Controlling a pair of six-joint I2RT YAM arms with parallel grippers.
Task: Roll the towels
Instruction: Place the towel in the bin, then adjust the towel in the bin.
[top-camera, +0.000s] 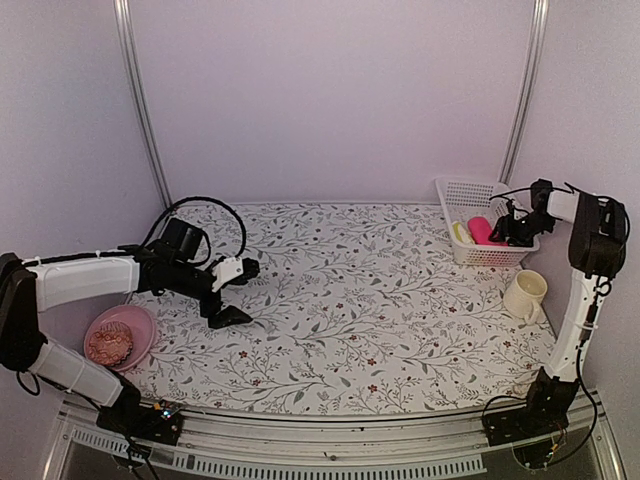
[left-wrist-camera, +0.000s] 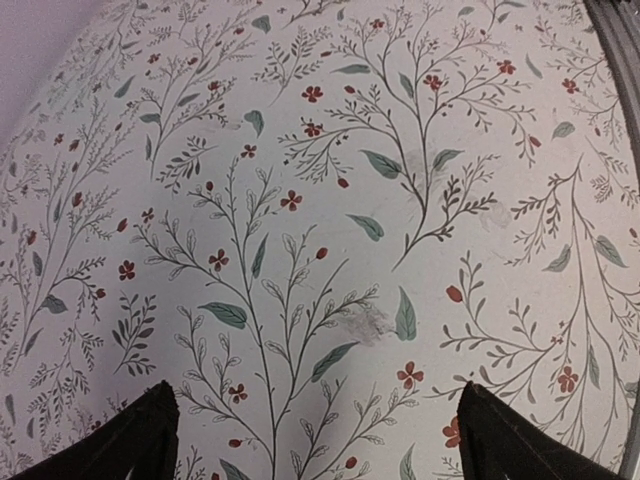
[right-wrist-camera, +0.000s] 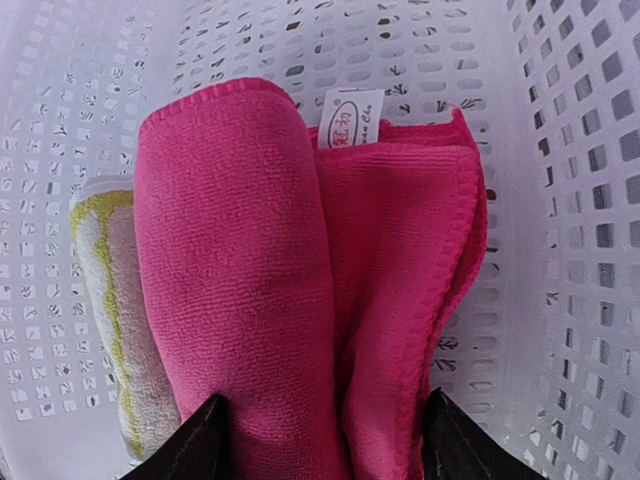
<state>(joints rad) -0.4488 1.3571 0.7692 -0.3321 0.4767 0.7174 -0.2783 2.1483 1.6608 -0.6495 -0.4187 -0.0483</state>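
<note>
Pink towel (right-wrist-camera: 240, 270) and yellow-green towel (right-wrist-camera: 110, 290) lie rolled in the basket (right-wrist-camera: 560, 150), so little looks left, right fingers (right-wrist-camera: 200, 450) straddling the pink, gripping or released I can't tell, left fingers (left-wrist-camera: 140, 435) spread empty over the tabletop (left-wrist-camera: 330, 200).

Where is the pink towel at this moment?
In the top view the pink towel lies in the white basket at the far right of the table, beside the yellow-green towel, with the right tool at it.
</note>
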